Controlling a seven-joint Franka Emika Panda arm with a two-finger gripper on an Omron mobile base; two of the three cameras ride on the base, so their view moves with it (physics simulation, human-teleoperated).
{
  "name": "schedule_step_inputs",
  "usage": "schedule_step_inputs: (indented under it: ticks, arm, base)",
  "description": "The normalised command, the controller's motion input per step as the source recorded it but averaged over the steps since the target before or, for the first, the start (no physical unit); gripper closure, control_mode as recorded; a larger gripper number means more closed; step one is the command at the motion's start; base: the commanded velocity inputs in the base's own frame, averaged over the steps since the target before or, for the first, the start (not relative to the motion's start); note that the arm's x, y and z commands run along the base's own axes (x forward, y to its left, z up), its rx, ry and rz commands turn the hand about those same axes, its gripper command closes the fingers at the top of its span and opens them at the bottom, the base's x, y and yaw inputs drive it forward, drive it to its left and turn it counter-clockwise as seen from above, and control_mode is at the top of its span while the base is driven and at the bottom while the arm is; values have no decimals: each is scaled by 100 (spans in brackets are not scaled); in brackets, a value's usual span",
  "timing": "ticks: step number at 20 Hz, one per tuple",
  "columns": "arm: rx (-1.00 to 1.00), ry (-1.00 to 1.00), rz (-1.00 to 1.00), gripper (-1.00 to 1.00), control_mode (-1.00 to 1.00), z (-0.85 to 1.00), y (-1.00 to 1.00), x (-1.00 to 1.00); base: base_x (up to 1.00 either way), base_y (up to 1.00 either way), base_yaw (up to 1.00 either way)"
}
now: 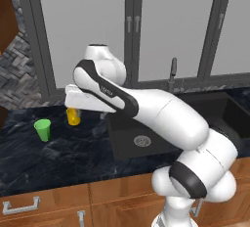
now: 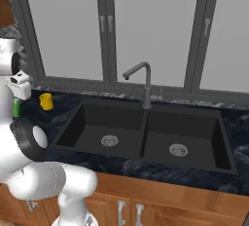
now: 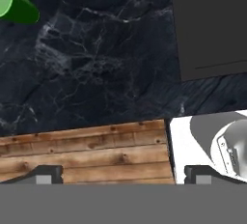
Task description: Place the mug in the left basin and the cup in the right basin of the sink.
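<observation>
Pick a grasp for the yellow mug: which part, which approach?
Take the mug across its cylindrical body from above. It stands upright on the counter, apart from the green cup, so there looks to be room on both sides. Set the open end effector fingers off the small side handle; its facing is too small to tell.

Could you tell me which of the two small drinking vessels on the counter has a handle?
The yellow mug has one, a small loop on its side. The green cup beside it is a plain tapered tumbler.
</observation>
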Motion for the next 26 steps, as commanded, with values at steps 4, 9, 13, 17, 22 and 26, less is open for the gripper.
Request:
schedule_step_inputs:
  ticks: [4,9,13,17,22,26]
  arm:
    - [-2,17,0,-100,-100,-14,31,16]
    - [-7,14,0,-100,-100,-11,29,18]
    - [-13,10,0,-100,-100,-11,23,18]
    - [-17,8,-1,-100,-100,-10,17,21]
    - [-14,1,-1,-100,-100,-12,13,16]
    - [-5,0,-1,-100,-100,-14,16,17]
  base:
    - [0,0,0]
    - [0,0,0]
    - [0,0,0]
    - [0,0,0]
    - [0,0,0]
    - [0,0,0]
